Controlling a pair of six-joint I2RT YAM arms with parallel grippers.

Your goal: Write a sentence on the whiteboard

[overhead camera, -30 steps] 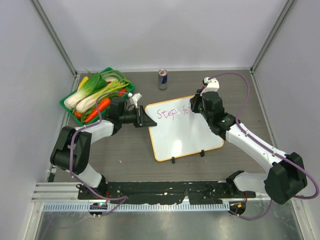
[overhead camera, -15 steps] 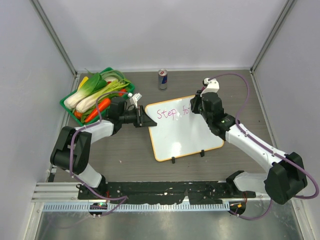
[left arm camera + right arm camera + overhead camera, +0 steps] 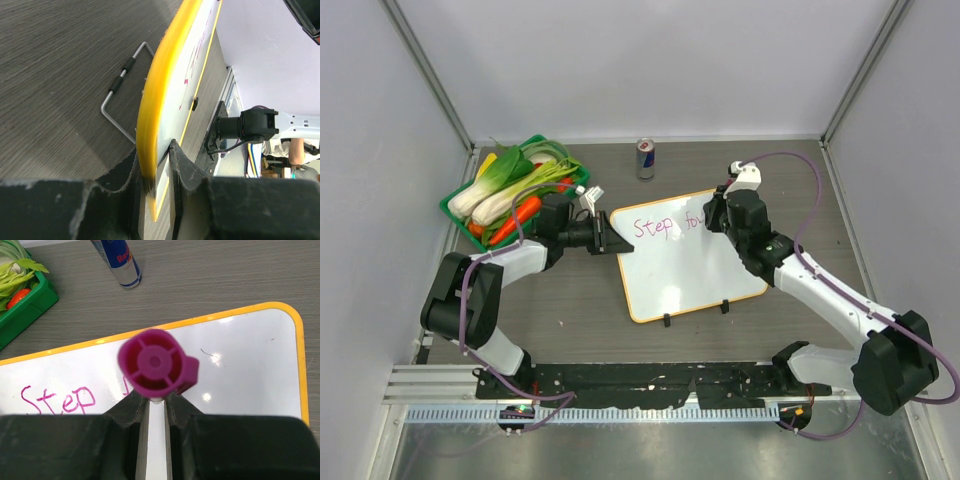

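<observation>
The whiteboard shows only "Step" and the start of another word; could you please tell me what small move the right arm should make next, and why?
Probably a short marker stroke onward along the line, to extend the unfinished second word. The right gripper is shut on the magenta marker over the writing, and the left gripper clamps the whiteboard by its edge.

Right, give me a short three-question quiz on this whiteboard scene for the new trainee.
1. True or false: the left gripper is clamped on the edge of the whiteboard.
2. What does the right gripper hold? A: a magenta marker. B: an eraser. C: a spoon.
3. Fill in: the first complete word of the pink writing on the board reads ____.

Key: 1 true; 2 A; 3 Step.
</observation>
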